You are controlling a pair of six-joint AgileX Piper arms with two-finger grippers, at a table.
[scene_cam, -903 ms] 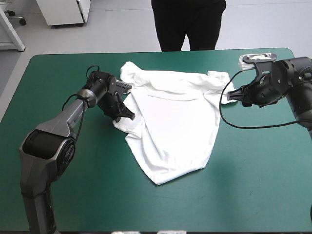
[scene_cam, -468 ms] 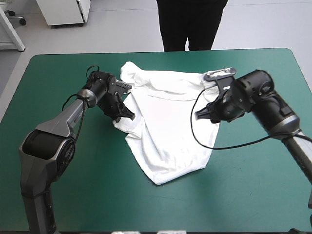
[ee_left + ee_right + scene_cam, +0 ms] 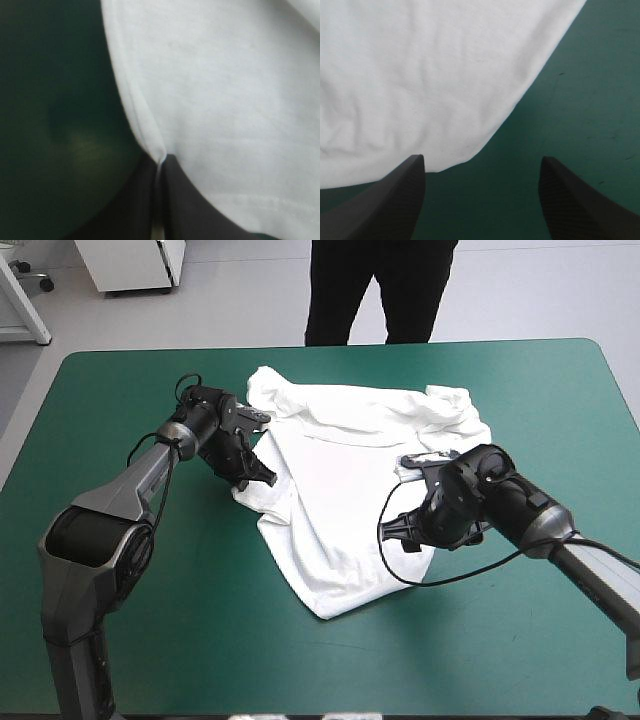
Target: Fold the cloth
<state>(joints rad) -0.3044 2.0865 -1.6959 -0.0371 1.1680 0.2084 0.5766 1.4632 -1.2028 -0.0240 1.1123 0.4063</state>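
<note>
The white T-shirt (image 3: 350,490) lies mostly spread on the teal-green cover, collar toward the far edge and hem toward the near side. My left gripper (image 3: 257,477) is at the shirt's left edge, and in the left wrist view it (image 3: 160,162) is shut on a pinched fold of the T-shirt (image 3: 225,100). My right gripper (image 3: 405,530) hovers over the shirt's right edge near the hem. In the right wrist view it (image 3: 482,167) stands open, with the curved edge of the T-shirt (image 3: 420,75) just ahead of its fingers and nothing between them.
Teal-green cover (image 3: 520,640) surrounds the shirt on every side, widest at the near right and the left (image 3: 90,420). Bare cover (image 3: 590,100) also lies ahead of the right gripper, beside the shirt's edge.
My right arm has swung from the shirt's far right sleeve toward the near side, and is now over the right edge by the hem. The left gripper and its hold have not moved.
</note>
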